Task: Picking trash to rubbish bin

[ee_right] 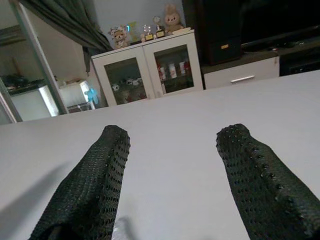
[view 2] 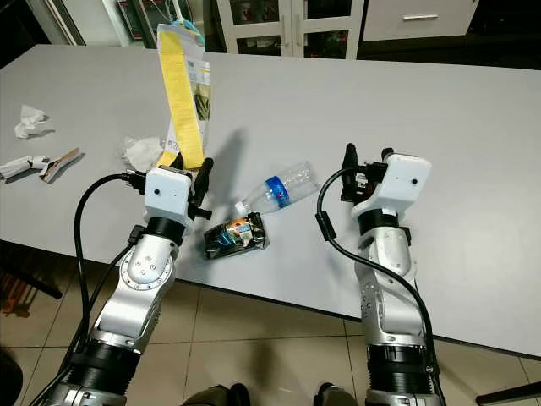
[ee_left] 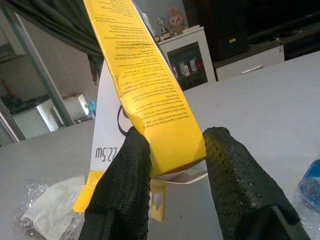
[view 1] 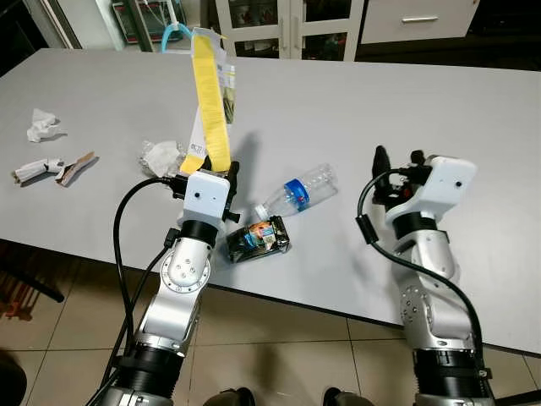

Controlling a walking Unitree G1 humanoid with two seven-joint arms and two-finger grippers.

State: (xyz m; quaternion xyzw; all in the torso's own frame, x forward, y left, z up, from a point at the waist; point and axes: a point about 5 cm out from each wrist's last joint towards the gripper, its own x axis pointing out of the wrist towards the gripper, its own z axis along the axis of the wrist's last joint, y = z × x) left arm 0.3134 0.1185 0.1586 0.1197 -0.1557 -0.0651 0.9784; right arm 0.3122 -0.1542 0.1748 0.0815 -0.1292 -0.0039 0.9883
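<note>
My left gripper (view 1: pixel 215 166) is shut on a long yellow and white package (view 1: pixel 210 93) that stands up above the grey table (view 1: pixel 338 101); the left wrist view shows both black fingers (ee_left: pixel 125 185) pinching the package's (ee_left: pixel 150 90) lower end. A clear plastic bottle (view 1: pixel 297 193) with a blue label lies on its side just right of that arm. A crushed dark snack packet (view 1: pixel 259 239) lies near the table's front edge. My right gripper (view 1: pixel 397 162) hovers open over bare table to the right, its fingers (ee_right: pixel 95 185) wide apart with nothing between them.
A crumpled clear wrapper (view 1: pixel 162 156) lies left of the left gripper. Further left lie a white tissue (view 1: pixel 40 124) and torn paper scraps (view 1: pixel 52 169). White glass-door cabinets (view 1: pixel 292 25) stand behind the table. Tiled floor (view 1: pixel 279 355) lies below the front edge.
</note>
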